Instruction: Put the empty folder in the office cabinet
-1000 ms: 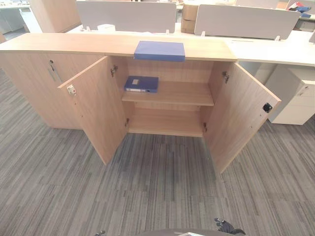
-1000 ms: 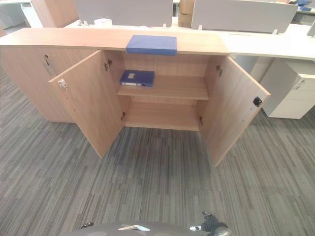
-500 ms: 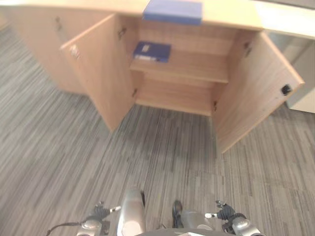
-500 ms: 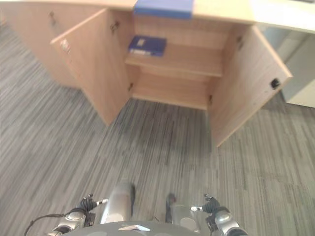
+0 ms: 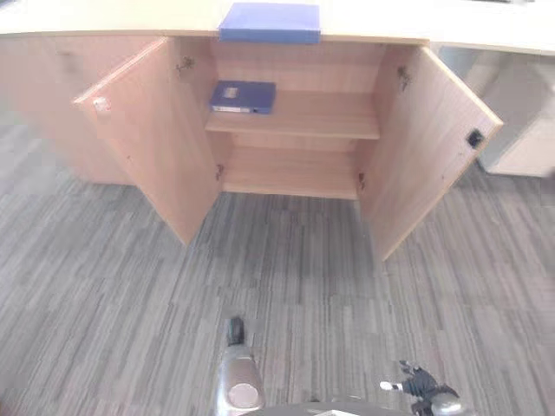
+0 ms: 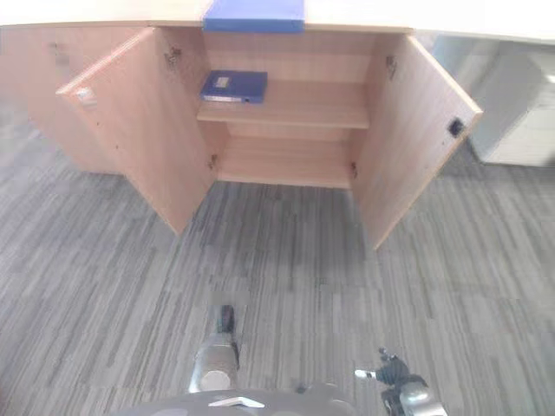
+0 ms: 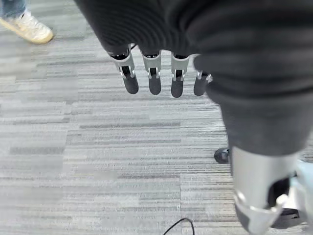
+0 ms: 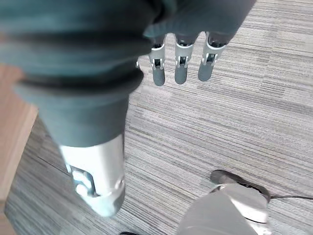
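The blue folder lies on top of the open cabinet, not inside; both hands hang loose, holding nothing

top folder and cabinet top cut off by frame edge.

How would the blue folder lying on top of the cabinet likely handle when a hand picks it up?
The blue folder looks like a flat, boxy file, so probably stiff. It lies flat, so tipping or rolling seems unlikely. Its front edge sits at the cabinet top edge, which may ease a grip.
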{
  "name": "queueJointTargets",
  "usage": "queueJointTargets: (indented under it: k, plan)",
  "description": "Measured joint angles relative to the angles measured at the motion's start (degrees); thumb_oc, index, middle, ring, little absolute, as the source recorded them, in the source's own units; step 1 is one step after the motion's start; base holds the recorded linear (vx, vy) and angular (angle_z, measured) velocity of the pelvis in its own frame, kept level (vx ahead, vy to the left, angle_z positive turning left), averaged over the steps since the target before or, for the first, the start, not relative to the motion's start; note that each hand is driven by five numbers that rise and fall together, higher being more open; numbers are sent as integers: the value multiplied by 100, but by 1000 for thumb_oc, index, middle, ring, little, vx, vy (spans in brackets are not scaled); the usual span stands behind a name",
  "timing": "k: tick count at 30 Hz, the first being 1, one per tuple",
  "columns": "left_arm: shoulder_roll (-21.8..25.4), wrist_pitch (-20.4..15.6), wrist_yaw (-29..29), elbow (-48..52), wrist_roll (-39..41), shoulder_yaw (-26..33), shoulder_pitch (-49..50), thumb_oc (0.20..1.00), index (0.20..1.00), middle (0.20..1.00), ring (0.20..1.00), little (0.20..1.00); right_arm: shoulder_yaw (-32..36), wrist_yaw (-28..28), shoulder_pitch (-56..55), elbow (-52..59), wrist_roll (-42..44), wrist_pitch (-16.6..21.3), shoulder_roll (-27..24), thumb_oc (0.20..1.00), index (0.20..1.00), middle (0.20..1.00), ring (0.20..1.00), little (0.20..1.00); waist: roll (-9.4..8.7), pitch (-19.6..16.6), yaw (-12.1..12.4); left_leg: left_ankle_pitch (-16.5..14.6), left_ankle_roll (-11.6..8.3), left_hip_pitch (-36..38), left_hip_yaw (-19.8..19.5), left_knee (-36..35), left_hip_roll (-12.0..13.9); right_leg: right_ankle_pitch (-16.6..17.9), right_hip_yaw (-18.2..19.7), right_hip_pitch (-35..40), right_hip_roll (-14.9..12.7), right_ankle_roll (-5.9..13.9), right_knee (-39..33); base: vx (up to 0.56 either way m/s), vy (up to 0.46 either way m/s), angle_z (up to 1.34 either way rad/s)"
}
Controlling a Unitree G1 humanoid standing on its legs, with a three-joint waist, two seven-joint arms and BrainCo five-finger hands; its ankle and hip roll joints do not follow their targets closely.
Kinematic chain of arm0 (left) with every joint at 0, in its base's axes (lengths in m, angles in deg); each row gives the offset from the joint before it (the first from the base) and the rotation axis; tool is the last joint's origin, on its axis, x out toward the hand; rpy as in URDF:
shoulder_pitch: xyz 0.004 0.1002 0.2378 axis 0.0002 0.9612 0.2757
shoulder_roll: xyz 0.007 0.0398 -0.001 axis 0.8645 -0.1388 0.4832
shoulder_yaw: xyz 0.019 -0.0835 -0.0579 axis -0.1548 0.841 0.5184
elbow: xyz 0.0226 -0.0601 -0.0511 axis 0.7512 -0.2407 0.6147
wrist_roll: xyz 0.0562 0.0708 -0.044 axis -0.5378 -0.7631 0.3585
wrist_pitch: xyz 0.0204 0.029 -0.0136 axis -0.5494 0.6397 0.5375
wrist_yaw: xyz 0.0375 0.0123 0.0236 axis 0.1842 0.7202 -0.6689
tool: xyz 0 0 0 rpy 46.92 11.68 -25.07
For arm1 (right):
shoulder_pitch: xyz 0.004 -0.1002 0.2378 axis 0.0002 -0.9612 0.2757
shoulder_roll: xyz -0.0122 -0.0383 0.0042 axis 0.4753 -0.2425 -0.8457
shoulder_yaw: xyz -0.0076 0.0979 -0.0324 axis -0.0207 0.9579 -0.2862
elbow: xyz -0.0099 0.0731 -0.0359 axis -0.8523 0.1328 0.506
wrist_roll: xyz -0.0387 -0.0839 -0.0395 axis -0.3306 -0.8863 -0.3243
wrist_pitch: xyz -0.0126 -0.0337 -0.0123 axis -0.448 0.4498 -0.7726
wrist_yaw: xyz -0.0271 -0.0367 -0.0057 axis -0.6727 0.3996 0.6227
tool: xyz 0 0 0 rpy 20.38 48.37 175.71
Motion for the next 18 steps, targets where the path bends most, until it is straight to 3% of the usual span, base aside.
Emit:
queueJointTargets:
  k: [2,3,4,5,6,7,8,9,10,11,12,13,14,15,16,17,18]
  plan:
    - [83,-22,-28,58,-18,-91,-377,1000,1000,1000,1000,1000,-66,25,-40,-36,-109,-110,-21,1000,1000,1000,1000,1000,-96,-94,74,72,80,22,-2,-165,-222,83,-28,394,-462,134,-601,338,239,-10]
    - [83,-22,-28,58,-18,-91,-377,1000,1000,1000,1000,1000,-66,25,-40,-36,-109,-110,-21,1000,1000,1000,1000,1000,-96,-94,74,72,80,22,-2,-165,-222,83,-28,394,-462,134,-601,207,153,-22]
    - [214,-52,-62,275,-16,-193,-569,1000,1000,1000,1000,1000,-285,15,139,-56,-218,-121,104,1000,1000,1000,1000,1000,-316,-162,22,339,186,211,139,-169,-575,272,-68,539,-844,484,-511,157,148,-2]
    - [282,-70,-71,405,-14,-197,-735,1000,1000,1000,1000,1000,-425,35,201,20,-221,-96,195,1000,1000,1000,1000,1000,-380,-186,-15,310,322,269,168,-91,-665,572,-118,469,-937,655,-307,246,248,-2]
    - [388,-165,-88,521,-11,-246,-918,1000,1000,1000,1000,1000,-591,43,408,62,-228,-70,378,1000,1000,1000,1000,1000,-440,-239,-2,215,461,315,234,-72,-709,1087,-115,285,-1004,775,-21,296,395,-10]
    - [496,-185,-105,523,-11,-378,-1034,1000,1000,1000,1000,1000,-723,42,604,185,-257,-7,488,1000,1000,1000,1000,1000,-466,-258,56,112,605,396,360,-96,-742,1551,-104,96,-1031,1019,219,220,301,-17]
    - [496,-185,-105,523,-11,-378,-1034,1000,1000,1000,1000,1000,-723,42,604,185,-257,-7,488,1000,1000,1000,1000,1000,-466,-258,56,112,605,396,360,-96,-742,1551,-104,96,-1031,1019,219,203,329,-37]
    - [539,-177,-146,511,2,-436,-1042,1000,1000,1000,1000,1000,-851,15,879,399,-385,49,543,1000,1000,1000,1000,1000,-520,-287,47,-34,774,531,541,-136,-840,2121,-151,-181,-1046,1126,588,166,272,-46]
    - [481,-91,-183,588,26,-609,-1005,1000,1000,1000,1000,1000,-941,0,1052,973,-540,120,412,1000,1000,1000,1000,1000,-312,-148,-5,-142,936,918,675,-471,-862,2994,-661,-928,-1215,1076,1829,166,272,-46]
    - [481,-91,-183,588,26,-609,-1005,1000,1000,1000,1000,1000,-941,0,1052,973,-540,120,412,1000,1000,1000,1000,1000,-312,-148,-5,-142,936,918,675,-471,-862,2994,-661,-928,-1215,1076,1829,278,287,-23]
    - [463,-82,-190,639,27,-679,-966,1000,1000,1000,1000,1000,-884,-44,1061,1110,-658,287,417,1000,1000,1000,1000,1000,-216,-98,-125,-189,1004,1241,678,-781,-1011,2865,-981,-1390,-1348,959,2503,304,195,7]
    - [472,-73,-229,623,37,-690,-1028,1000,1000,1000,1000,1000,-886,-65,1029,944,-689,288,409,1000,1000,1000,1000,1000,-168,-69,-198,-454,1351,1501,655,-943,-1221,2350,-1235,-1911,-1397,912,2618,540,244,4]
    - [465,-32,-256,548,44,-689,-1019,1000,1000,1000,1000,1000,-864,-77,1010,774,-737,261,412,1000,1000,1000,1000,1000,-98,-45,-329,-467,1394,1761,621,-1167,-1303,2034,-1691,-2139,-1429,875,2274,460,108,24]
    - [410,-26,-264,479,103,-703,-1022,1000,1000,1000,1000,1000,-778,-158,917,601,-754,226,415,1000,1000,1000,1000,1000,-9,-65,-576,-512,1401,1930,484,-1265,-1334,1946,-2217,-2128,-1317,834,1178,455,66,40]
    - [454,-38,-266,453,146,-688,-983,1000,1000,1000,1000,1000,-709,-225,703,558,-791,200,388,1000,1000,1000,1000,1000,-22,-122,-688,-527,1214,1991,454,-1277,-1408,1972,-2228,-2162,-1143,883,80,337,24,61]
    - [483,-47,-270,445,146,-671,-969,1000,1000,1000,1000,1000,-661,-285,569,405,-798,187,406,1000,1000,1000,1000,1000,-153,-138,-822,-540,1143,2130,446,-1233,-1550,2019,-2109,-2196,-1071,913,-702,334,24,53]
    - [473,-67,-270,468,143,-658,-945,1000,1000,1000,1000,1000,-660,-329,398,287,-826,117,401,1000,1000,1000,1000,1000,-195,-168,-881,-650,1106,2250,427,-1230,-1648,2086,-1986,-2311,-1002,875,-1015,221,13,33]
